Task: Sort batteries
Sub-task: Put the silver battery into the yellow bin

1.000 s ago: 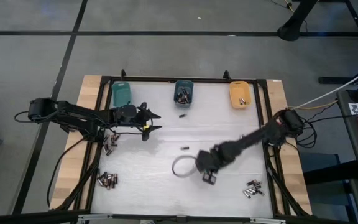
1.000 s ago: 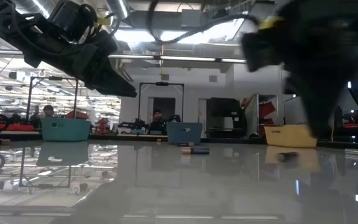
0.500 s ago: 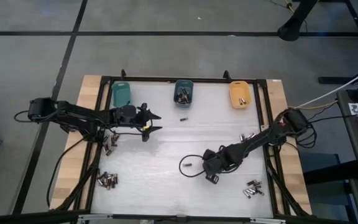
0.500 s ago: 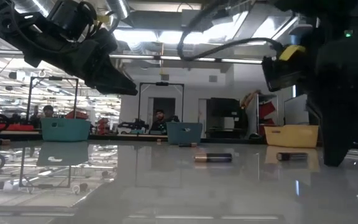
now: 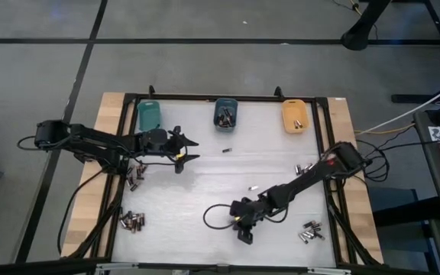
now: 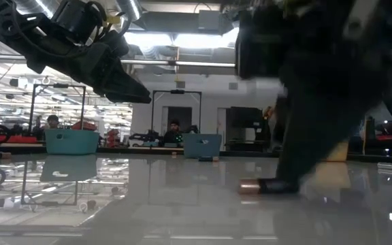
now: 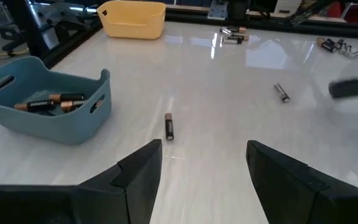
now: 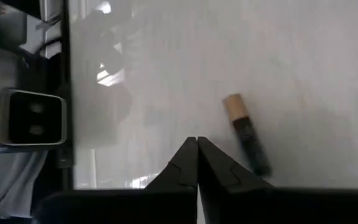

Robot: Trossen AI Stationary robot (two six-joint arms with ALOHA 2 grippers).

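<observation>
Batteries lie scattered all over this table, and the one in play is a single coppery-ended battery lying flat just beside the right gripper, a little off to one side of its closed tips. Those fingers are pressed together with nothing between them, low over the white tabletop, so this looks like the approach to a pick, not a carry. To do it well, I'd say the gripper needs to open first, shift sideways until the cell sits between the fingers, and close across the round body rather than along its length, since a cylinder like that will roll away from a glancing touch. The low view shows the cell at the foot of the gripper, but whether the two are touching I cannot tell.

Over on the other side, the left gripper hovers near the teal bin, fingers parted and empty, with a loose battery ahead of it and the blue bin off to one side, already holding cells.

Room to move? Plenty around the right gripper: bare table toward the bins, a small cluster lying well apart toward the table's right edge. The front edge is near, so any nudge that way risks a runaway. The orange bin sits far across the table.
</observation>
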